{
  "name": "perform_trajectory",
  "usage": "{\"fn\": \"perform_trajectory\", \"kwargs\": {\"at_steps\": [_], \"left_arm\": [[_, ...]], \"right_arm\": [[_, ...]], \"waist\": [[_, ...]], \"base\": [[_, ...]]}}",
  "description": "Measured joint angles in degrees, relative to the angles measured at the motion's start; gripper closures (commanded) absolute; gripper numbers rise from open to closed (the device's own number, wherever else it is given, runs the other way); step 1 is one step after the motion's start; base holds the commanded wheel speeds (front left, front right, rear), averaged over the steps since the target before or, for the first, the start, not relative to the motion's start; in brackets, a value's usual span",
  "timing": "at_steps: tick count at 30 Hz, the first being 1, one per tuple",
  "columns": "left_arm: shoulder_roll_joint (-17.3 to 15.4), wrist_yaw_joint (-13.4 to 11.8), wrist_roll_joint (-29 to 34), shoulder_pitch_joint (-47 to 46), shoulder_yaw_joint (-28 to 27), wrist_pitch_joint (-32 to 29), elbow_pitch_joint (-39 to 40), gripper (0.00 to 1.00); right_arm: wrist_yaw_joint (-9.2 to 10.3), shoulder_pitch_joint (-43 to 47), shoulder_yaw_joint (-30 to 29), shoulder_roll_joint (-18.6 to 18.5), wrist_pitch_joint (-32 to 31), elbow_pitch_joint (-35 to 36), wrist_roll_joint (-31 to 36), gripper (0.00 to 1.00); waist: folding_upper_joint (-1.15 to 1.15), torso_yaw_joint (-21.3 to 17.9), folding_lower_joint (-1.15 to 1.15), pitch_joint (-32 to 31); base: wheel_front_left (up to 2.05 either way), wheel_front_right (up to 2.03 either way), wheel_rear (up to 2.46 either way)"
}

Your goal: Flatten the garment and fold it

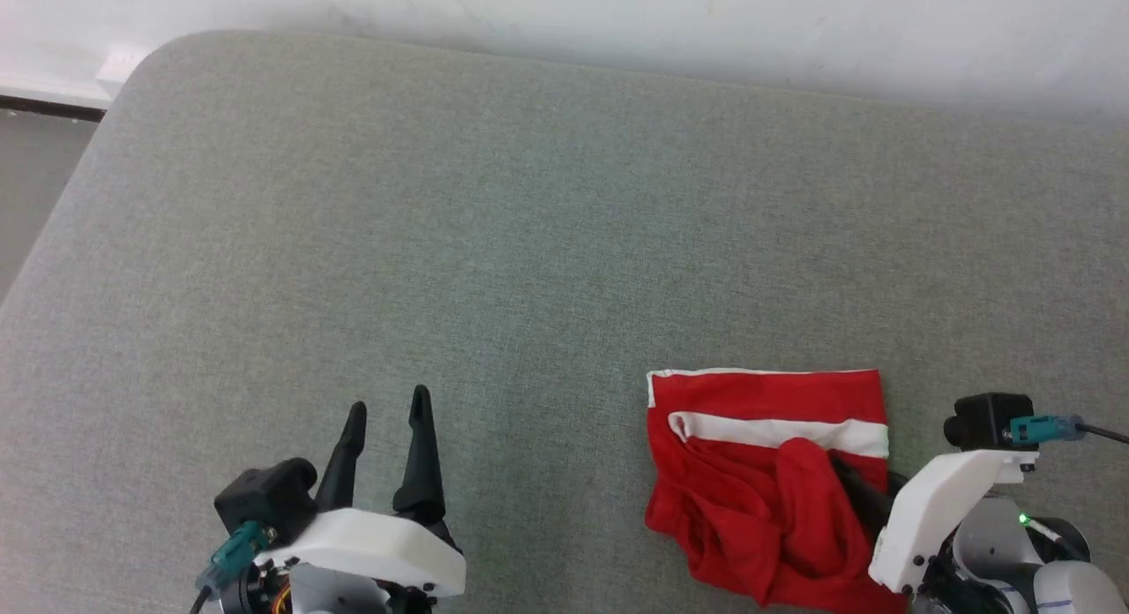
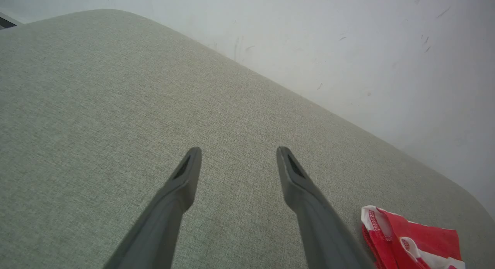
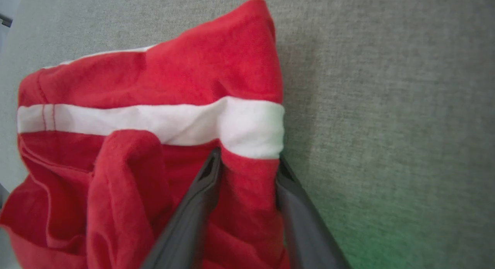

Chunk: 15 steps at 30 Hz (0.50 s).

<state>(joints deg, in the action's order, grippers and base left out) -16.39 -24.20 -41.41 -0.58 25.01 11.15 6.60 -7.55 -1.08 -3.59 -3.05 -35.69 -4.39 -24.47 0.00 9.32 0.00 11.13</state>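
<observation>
The garment is a pair of red shorts with a white stripe, lying partly folded and bunched near the front right of the grey cushion. Its upper part lies flat and its lower part is crumpled. My right gripper reaches in at the garment's right edge just below the stripe. Its fingers are spread, with a fold of red fabric between them. In the head view one dark finger shows against the red cloth. My left gripper rests open over bare cushion, well to the garment's left, holding nothing. A corner of the garment shows at the lower right of the left wrist view.
The grey cushion has rounded corners and ends at a white wall at the back. Its left edge drops to the floor. Bare cushion stretches behind and to the left of the garment.
</observation>
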Motion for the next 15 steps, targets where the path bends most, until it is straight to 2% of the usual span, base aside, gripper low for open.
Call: {"fn": "perform_trajectory", "kwargs": {"at_steps": [7, 15], "left_arm": [[0.1, -0.1, 0.1, -0.2, -0.1, 0.3, 0.3, 0.0], [-0.2, -0.2, 0.3, -1.0, -0.2, 0.5, 1.0, 0.0]], "right_arm": [[-0.08, -1.9, 0.5, 0.1, 2.2, -1.5, 0.4, 1.0], [-0.04, -5.9, -2.1, -0.4, 0.9, 1.2, 5.1, 1.0]], "waist": [[0.0, -0.5, 0.0, 0.7], [0.0, -4.1, 0.01, 1.2]], "base": [[0.0, 0.0, 0.0], [0.0, 0.0, 0.0]]}}
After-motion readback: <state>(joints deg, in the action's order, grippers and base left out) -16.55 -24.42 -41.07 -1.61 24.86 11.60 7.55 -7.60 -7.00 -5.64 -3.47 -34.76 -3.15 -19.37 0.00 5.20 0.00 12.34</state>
